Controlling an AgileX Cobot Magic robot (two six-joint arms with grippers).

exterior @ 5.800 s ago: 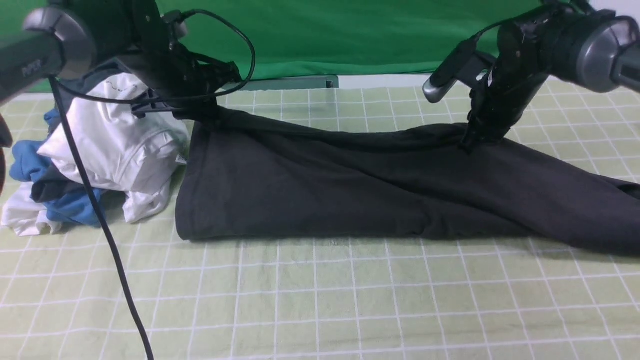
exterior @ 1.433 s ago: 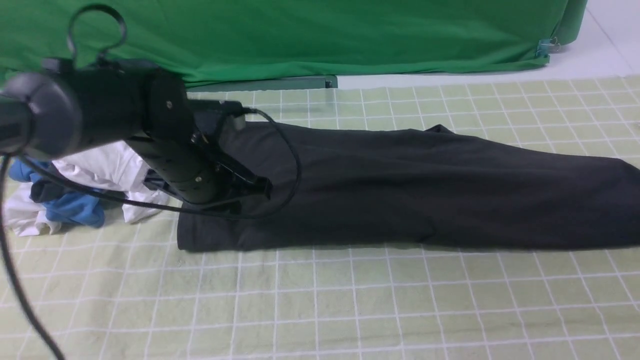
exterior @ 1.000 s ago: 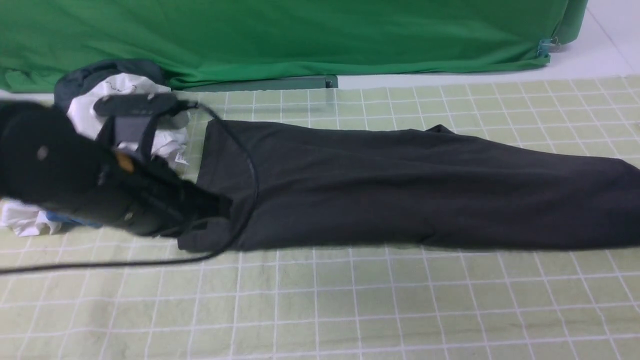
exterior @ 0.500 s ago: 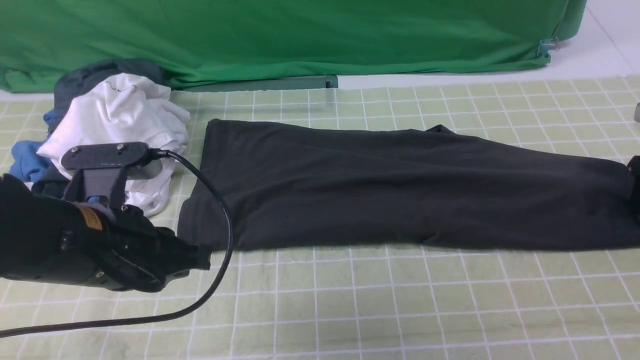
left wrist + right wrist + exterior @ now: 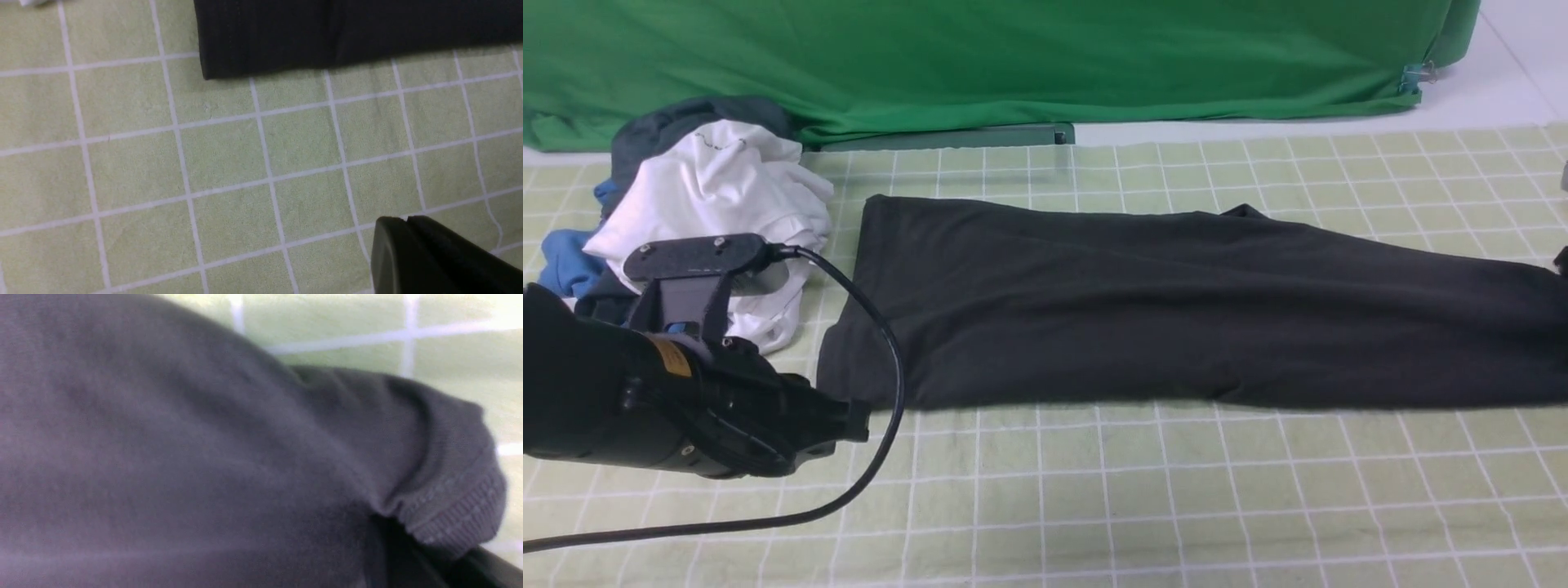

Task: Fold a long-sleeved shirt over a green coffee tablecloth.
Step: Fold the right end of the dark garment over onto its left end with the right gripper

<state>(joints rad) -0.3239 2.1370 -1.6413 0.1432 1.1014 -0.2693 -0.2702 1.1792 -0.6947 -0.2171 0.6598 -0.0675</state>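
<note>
From my remote station: the checked green tablecloth [image 5: 1094,506] fills the near ground, its white lines running edge to edge. On the left, low over the cloth, the left gripper [image 5: 854,418] hangs with its jaws pressed together and nothing between them; its wrist camera confirms the two black fingers [image 5: 425,253] meeting above bare squares [image 5: 245,163], just short of the shirt's corner [image 5: 327,32]. A black cable [image 5: 886,384] loops from the arm across the cloth.

Beyond it, the black shirt [image 5: 1176,318] lies flat on the tablecloth in a long band, stretching from the left of centre out past the right edge of my front view. At that far right end only a dark sliver of the right gripper [image 5: 1561,260] shows. Its own camera is filled with dark fabric [image 5: 204,457] and a ribbed cuff bunched beside a black finger, tablecloth [image 5: 449,355] behind; those jaws are pinching the cloth.

Left of the shirt sits a heap of clothes, white [image 5: 711,196], blue [image 5: 564,261] and dark grey [image 5: 678,122]. A plain green backdrop [image 5: 1013,57] closes the rear.
</note>
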